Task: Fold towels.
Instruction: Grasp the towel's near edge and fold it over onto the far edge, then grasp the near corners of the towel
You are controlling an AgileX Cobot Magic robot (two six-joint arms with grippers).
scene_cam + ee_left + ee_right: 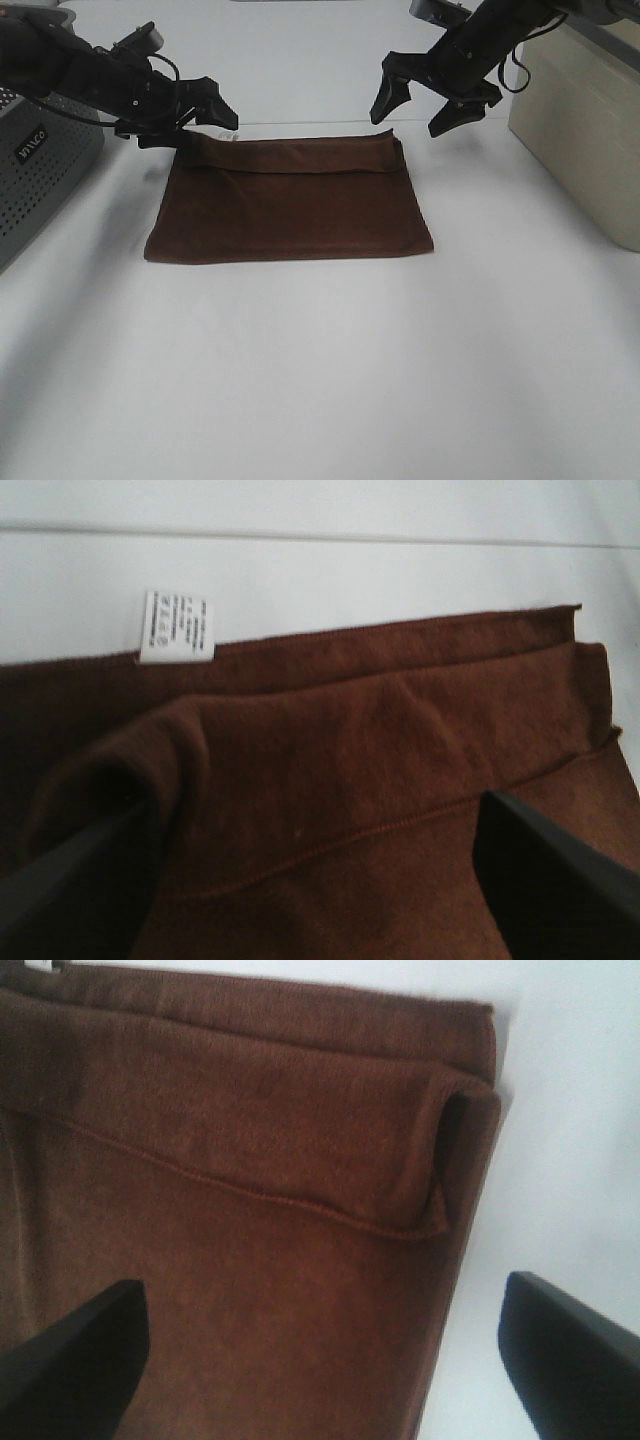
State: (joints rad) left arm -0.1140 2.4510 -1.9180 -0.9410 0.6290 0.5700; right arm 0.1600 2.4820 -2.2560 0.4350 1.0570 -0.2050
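Exterior high view: the towel (290,205) lies flat on the white surface (320,380), folded, with a narrow flap turned over along its far edge. The left hand (212,128) is at the towel's far left corner, its fingers spread and released. The right hand (418,112) hangs above the far right corner, clear of the cloth, fingers apart and holding nothing.

Left wrist view: the flap bulges up beside one finger (70,880); the other finger (560,880) sits over the flat cloth. I cannot tell whether either touches the towel. A white tag (177,628) projects from the far hem onto the surface.

Right wrist view: the flap's corner curls open. One finger (80,1360) is over the towel, the other (570,1350) over bare surface.
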